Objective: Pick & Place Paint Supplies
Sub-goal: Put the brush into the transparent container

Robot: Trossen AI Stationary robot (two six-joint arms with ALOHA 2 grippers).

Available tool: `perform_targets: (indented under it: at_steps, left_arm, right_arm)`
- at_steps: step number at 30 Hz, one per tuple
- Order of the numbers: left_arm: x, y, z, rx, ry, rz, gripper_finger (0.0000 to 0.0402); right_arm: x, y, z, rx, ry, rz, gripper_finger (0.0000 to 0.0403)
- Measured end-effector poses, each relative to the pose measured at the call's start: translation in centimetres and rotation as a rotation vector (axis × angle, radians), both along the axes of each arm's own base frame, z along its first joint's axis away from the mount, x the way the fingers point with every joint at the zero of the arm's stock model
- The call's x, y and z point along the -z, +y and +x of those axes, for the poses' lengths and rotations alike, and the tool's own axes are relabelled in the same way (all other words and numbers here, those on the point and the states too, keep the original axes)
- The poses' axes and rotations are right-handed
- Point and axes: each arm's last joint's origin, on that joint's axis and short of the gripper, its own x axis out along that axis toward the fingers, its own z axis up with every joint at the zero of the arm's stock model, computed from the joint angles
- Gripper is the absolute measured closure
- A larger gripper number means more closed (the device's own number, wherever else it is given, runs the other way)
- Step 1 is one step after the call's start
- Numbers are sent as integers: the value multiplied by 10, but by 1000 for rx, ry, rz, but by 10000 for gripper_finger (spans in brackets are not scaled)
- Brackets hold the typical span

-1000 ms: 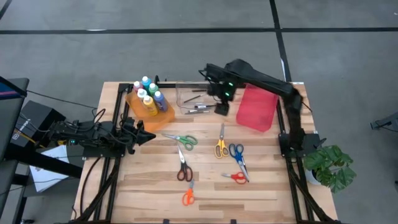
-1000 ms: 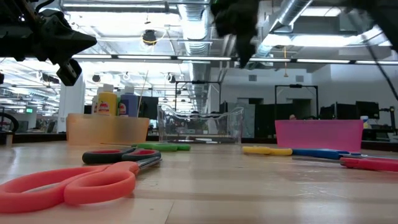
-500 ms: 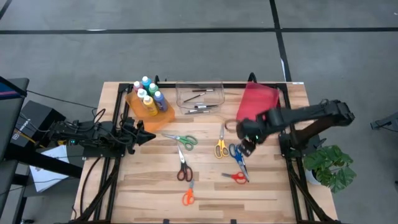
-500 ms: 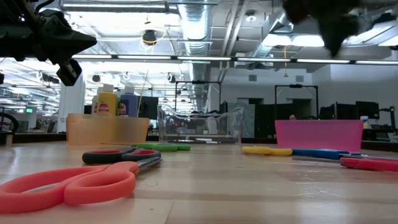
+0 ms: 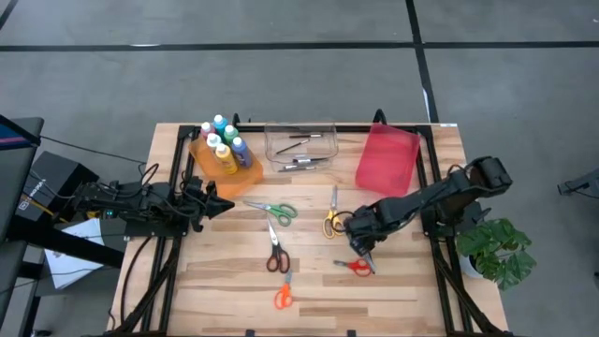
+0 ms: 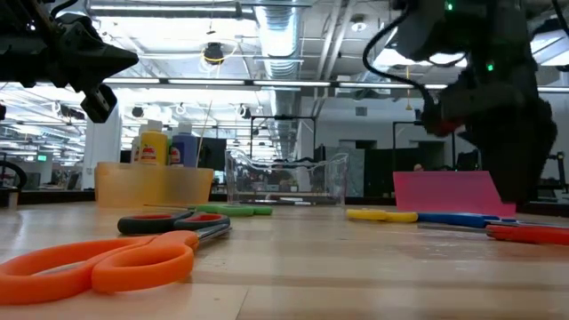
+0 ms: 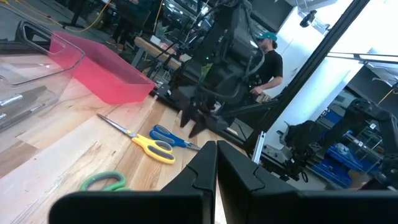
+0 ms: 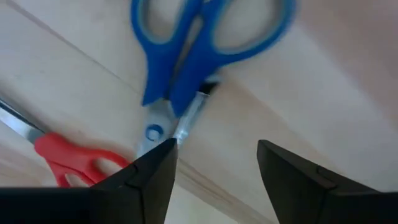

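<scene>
An industrial lab or workshop: exposed ceiling ducts (image 6: 293, 36) and strip lights overhead, a grey concrete floor (image 5: 281, 65), metal-framed workstations (image 6: 427, 147) behind, and a person (image 7: 268, 59) among equipment.

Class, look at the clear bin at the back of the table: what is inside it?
Inside the clear bin lie a few thin dark paintbrushes, seen from above. Their exact number cannot be told, since they overlap. No bottles or scissors are in it.

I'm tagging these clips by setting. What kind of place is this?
Probably a robotics lab or workshop hall: exposed metal ceiling ducts overhead, rows of black-framed workstations behind the wooden table, and a person in a cap at another bench.
</scene>
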Motion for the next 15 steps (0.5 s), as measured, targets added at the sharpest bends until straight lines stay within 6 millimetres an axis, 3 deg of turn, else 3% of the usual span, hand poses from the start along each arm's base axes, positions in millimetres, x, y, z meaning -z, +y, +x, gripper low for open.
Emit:
perform_targets:
  at_steps: [5, 15]
  left_arm:
    - [0, 0, 0, 0, 0, 0, 396]
    - [0, 0, 0, 0, -1, 0, 396]
  right_arm:
    - [17, 4, -4, 29, -22, -1, 194]
    - [30, 5, -13, 104, -41, -32, 210]
